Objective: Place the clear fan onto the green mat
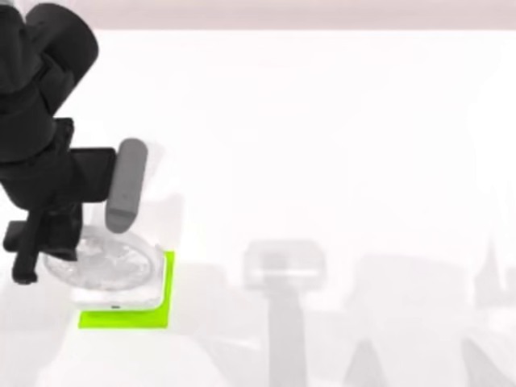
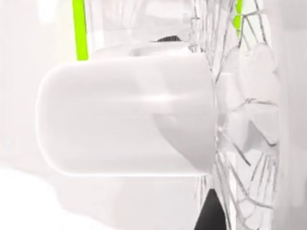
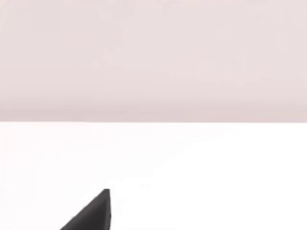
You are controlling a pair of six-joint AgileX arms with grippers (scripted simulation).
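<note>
The clear fan (image 1: 105,262) stands at the table's front left, its round grille upright and its squarish base (image 1: 121,300) over the green mat (image 1: 129,317). The mat shows only as a lime strip along the base's right and front sides. My left gripper (image 1: 44,256) straddles the grille's left rim and is shut on it. In the left wrist view the fan's motor housing (image 2: 129,115) fills the middle, one dark finger (image 2: 211,213) lies against the grille (image 2: 249,143), and a strip of the mat (image 2: 79,28) shows beyond. The other finger is hidden.
My left arm (image 1: 40,121) reaches down from the top-left corner. My right arm is out of the top view; its wrist view shows only a dark wedge of the right gripper (image 3: 96,213) over white table and a pale wall (image 3: 153,57).
</note>
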